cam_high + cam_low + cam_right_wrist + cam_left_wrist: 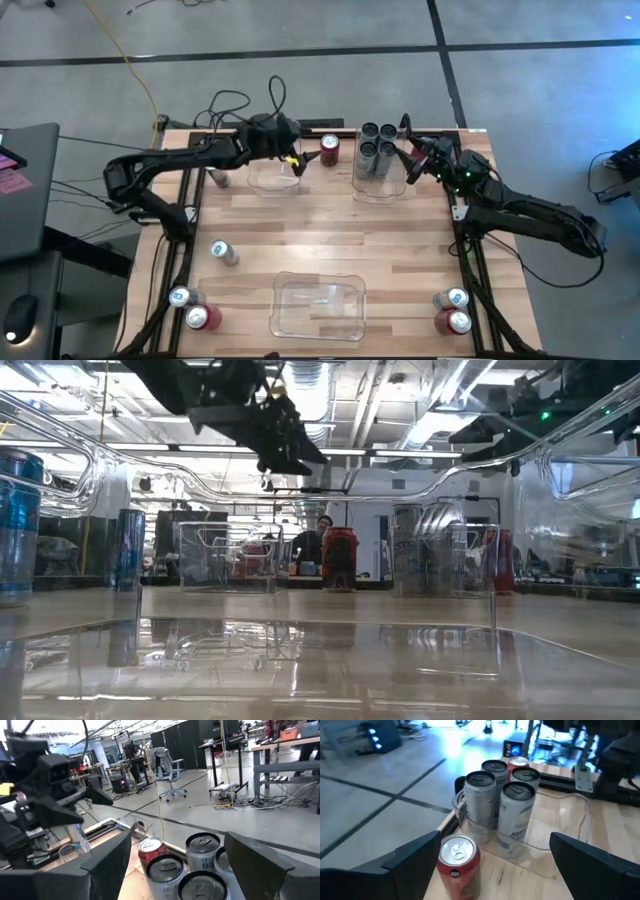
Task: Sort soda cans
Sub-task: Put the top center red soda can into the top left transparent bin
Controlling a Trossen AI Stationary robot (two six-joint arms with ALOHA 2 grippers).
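**Q:** Soda cans are to be sorted, so where are they found at this moment?

**A:** Four dark grey cans (pixel 377 145) are packed upright inside the clear bin (pixel 383 187) at the far right of the table. A red can (pixel 330 149) is stood just outside it, between that bin and the far-left bin (pixel 272 180), which appears to hold nothing. Others are scattered about the table: a silver-white can (pixel 223 252) standing upright at the left, a silver-white can (pixel 181 296) and a red can (pixel 203 318) at the near-left corner, and another such pair (pixel 452 311) at the near-right corner. A third bin (pixel 318 307) is set at the near edge.

**Q:** How are the grippers held?

**A:** The left gripper (pixel 296 160) is held above the far-left bin, its fingers spread wide with nothing between them. In the left wrist view the red can (pixel 458 865) is framed between those fingers, so it is judged to be the likely next pick. The right gripper (pixel 415 160) is kept beside the grey-can bin, equally wide and empty, above the cans seen in its own view (pixel 202 851).

**Q:** Why might the grey cans be crowded so tightly?

**A:** One colour seems to be assigned to each bin; the grey group looks finished, while the red and silver-white cans are not yet binned.
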